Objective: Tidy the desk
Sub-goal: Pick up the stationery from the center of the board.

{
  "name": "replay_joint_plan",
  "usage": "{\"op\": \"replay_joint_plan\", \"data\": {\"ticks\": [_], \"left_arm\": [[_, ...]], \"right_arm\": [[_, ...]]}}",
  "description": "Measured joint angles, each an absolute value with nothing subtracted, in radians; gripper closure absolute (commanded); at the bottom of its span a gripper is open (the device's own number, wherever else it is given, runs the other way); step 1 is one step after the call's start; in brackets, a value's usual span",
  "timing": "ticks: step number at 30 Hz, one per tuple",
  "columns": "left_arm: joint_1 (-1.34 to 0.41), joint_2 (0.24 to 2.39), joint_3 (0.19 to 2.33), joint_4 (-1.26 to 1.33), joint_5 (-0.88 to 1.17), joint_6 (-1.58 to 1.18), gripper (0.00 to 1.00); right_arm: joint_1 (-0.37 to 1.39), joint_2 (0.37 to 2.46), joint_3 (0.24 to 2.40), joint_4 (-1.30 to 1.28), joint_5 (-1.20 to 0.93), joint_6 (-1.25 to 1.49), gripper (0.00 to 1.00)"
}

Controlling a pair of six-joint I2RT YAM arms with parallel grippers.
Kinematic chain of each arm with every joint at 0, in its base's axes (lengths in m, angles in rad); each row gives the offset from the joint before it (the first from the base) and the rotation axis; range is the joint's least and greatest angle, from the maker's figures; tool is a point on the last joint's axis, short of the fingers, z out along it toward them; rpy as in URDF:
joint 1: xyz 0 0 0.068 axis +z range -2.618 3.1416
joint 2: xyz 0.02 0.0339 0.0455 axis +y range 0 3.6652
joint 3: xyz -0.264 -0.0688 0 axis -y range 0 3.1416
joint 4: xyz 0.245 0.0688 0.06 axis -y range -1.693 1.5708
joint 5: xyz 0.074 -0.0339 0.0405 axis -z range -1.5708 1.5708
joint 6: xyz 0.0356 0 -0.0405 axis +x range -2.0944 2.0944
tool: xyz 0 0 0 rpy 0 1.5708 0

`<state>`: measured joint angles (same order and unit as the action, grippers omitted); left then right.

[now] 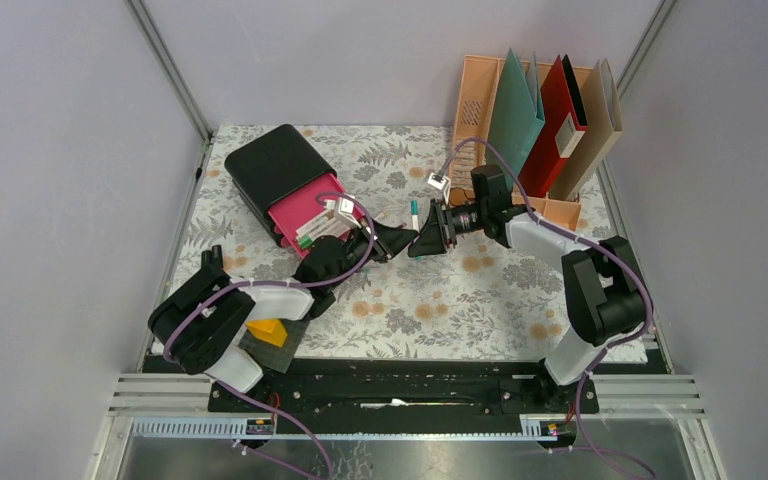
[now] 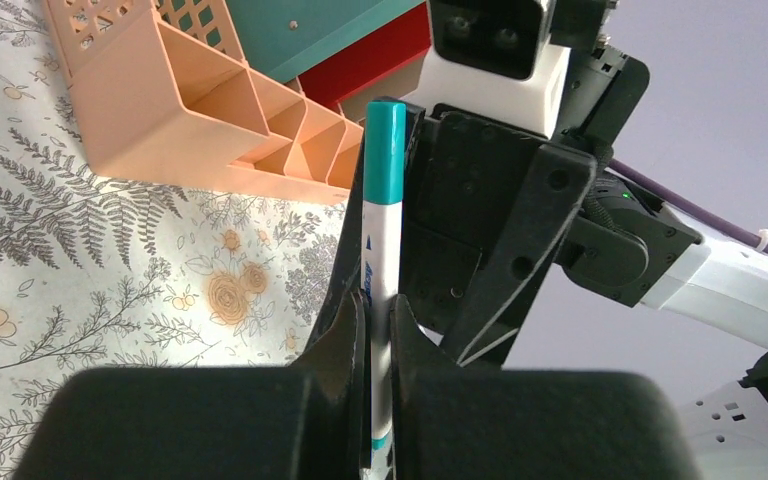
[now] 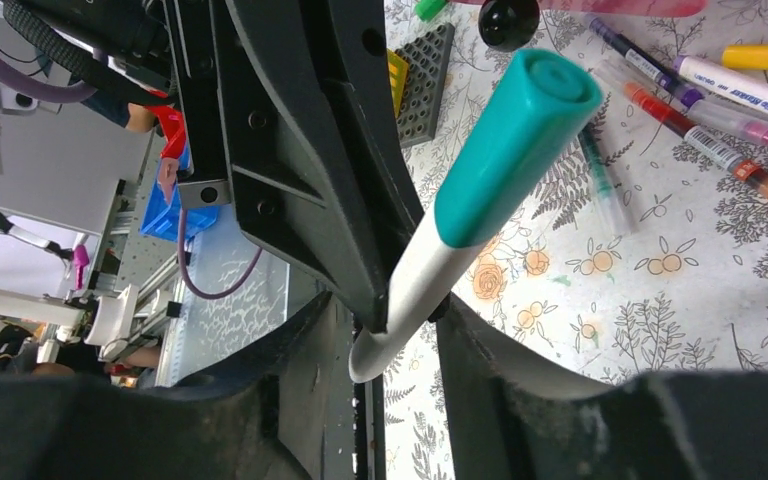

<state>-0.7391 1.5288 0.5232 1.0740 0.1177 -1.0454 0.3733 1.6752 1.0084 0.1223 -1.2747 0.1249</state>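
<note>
Desk (image 1: 480, 300), a flat top under pale cloth printed with grey ferns and orange flowers, lies below both arms. Left gripper (image 2: 378, 325) is clamped tight on the white barrel of one marker (image 2: 384, 150), a smooth round stick with a teal cap, held level above mid-desk. Right gripper (image 3: 388, 345) faces it, its black jaws part open on either side of the barrel; whether they touch it is hard to make out. The barrel's other end shows past the jaws. Beyond, about five loose pens (image 3: 705, 140) lie on the desk, one blurred, near a grey studded brick (image 3: 425, 85). Far right stands one peach lattice rack (image 1: 475, 100) holding teal, red and tan folders (image 1: 515, 110). Far left sits one black box (image 1: 280, 165), its pink drawer (image 1: 300, 210) pulled out.
</note>
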Motion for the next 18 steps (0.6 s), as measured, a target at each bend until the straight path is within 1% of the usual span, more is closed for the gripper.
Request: {"op": "replay_joint_plan", "data": {"ticks": [3,5,6,7,9,12,14,16,18], "left_arm": [[-0.739,1.529,0.524,1.080,0.117,-1.046,1.00],[-0.739,1.529,0.524,1.087,0.124,-1.043,1.00],[-0.739,1.529,0.524,1.090,0.124,-1.039,1.00],[-0.740,1.530,0.524,1.092,0.124,-1.038,1.00],[-0.740,1.530,0.524,1.093,0.125,-1.038,1.00],[-0.740,1.530,0.524,1.094,0.128,-1.036,0.87],[-0.740,1.530,0.524,1.095,0.131,-1.030,0.74],[-0.739,1.529,0.523,1.099,0.132,-1.024,0.58],[-0.738,1.526,0.522,1.110,0.136,-1.008,0.45]], "right_arm": [[0.381,1.682,1.008,0.126,-1.277,0.133,0.82],[0.382,1.687,1.009,0.121,-1.274,0.152,0.95],[0.378,1.687,1.009,0.121,-1.275,0.153,0.98],[0.377,1.688,1.009,0.119,-1.276,0.156,1.00],[0.377,1.688,1.010,0.117,-1.276,0.157,1.00],[0.377,1.688,1.014,0.102,-1.277,0.146,1.00],[0.377,1.688,1.019,0.083,-1.277,0.129,1.00],[0.377,1.688,1.028,0.060,-1.277,0.105,1.00],[0.380,1.688,1.037,0.033,-1.276,0.070,1.00]]}}
